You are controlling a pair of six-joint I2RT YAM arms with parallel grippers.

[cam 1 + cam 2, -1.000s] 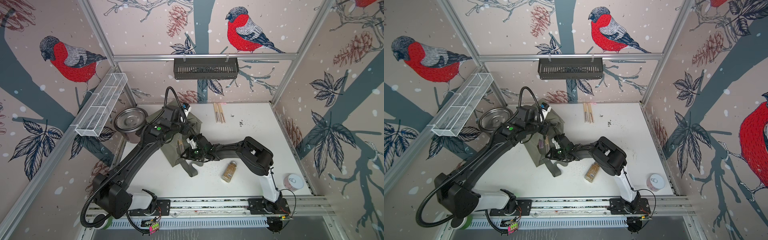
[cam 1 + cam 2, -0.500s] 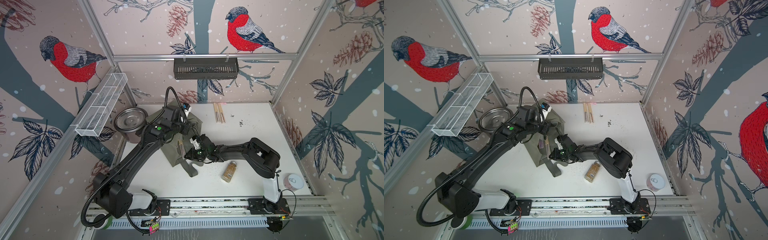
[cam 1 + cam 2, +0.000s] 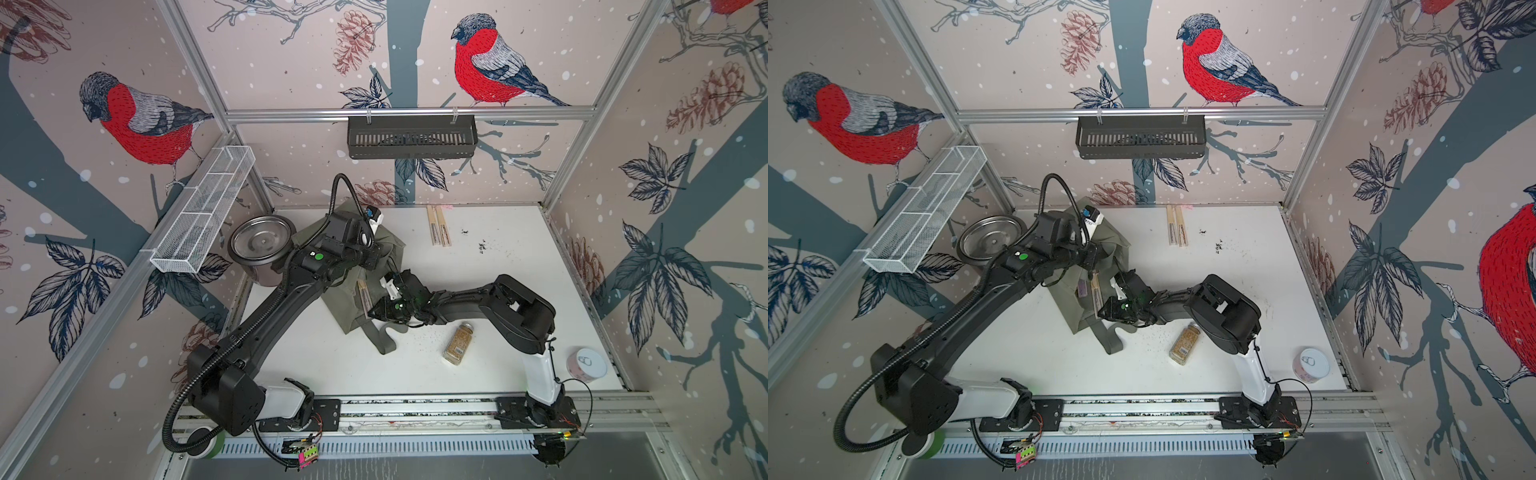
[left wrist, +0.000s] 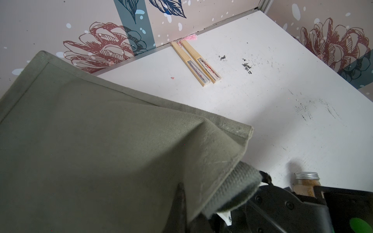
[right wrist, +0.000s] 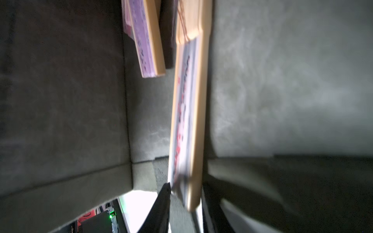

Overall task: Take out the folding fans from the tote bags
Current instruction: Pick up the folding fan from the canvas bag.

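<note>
Fan (image 5: pixel 186 121) end at the right gripper (image 5: pixel 185 193) is blurred, grip unclear; purple fan (image 5: pixel 145 40) cut by the edge; right arm (image 4: pixel 292 209) hides part of jar (image 4: pixel 305 178)

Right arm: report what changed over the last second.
The right arm's elbow swung slightly outward, then partly back. The right tool stays at the bag's mouth with a fan between its jaws; grip unclear. The left tool still pinches the bag. Jar, pot and the two fans already out have not moved.

Steel pot (image 3: pixel 261 245) parked by the bench's (image 3: pixel 498 266) far left corner, spice jar (image 3: pixel 458 343) lying flat mid-bench, pink can (image 3: pixel 586 363) at the near right corner, dark crumbs (image 3: pixel 482 247) around.
</note>
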